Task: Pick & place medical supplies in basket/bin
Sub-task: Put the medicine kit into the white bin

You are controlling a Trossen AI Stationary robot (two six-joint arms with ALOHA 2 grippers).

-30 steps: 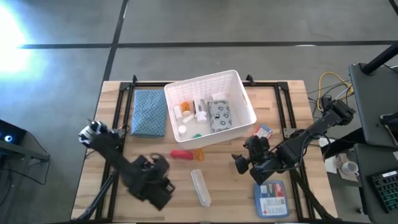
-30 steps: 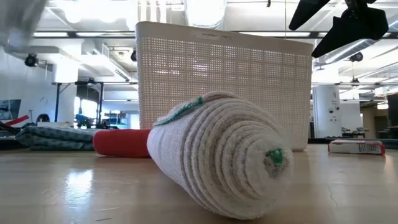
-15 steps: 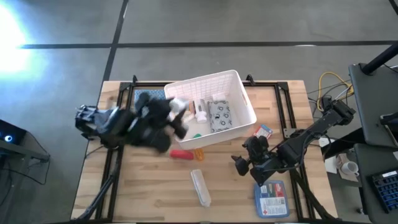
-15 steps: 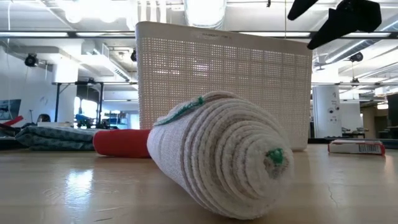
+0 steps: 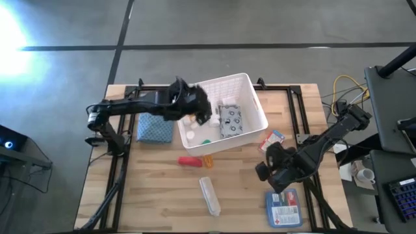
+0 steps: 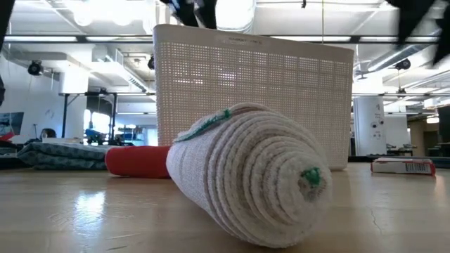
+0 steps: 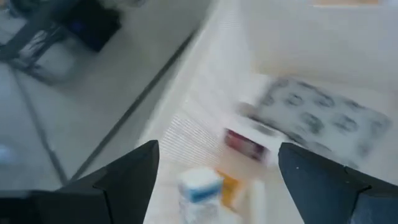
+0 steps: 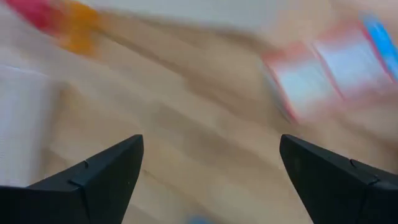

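Observation:
The white lattice basket (image 5: 255,104) stands at the table's far middle and holds a grey packet (image 5: 230,121), a white bottle (image 5: 190,136) and a green piece (image 5: 207,140). My left gripper (image 5: 203,114) hangs open and empty over the basket's left half; its wrist view (image 7: 217,180) shows a white bottle (image 7: 199,186) and the packet (image 7: 320,118) below. My right gripper (image 5: 263,172) is open and empty above the table, between the red-white-blue box (image 5: 273,138) and the blue pouch (image 5: 282,207). A red piece (image 5: 189,160), an orange vial (image 5: 208,160) and a pale tube (image 5: 209,195) lie on the table.
A blue-grey folded cloth (image 5: 154,127) lies left of the basket. In the low view the pale tube (image 6: 253,179) lies in front of the basket (image 6: 253,98), with the red piece (image 6: 137,161) to its left. Bare wood shows at the near left.
My left arm has swung fast from the table's near left part toward the far edge and now reaches over the basket. My right gripper has shifted a little toward the table's right edge. The things on the table have stayed where they were.

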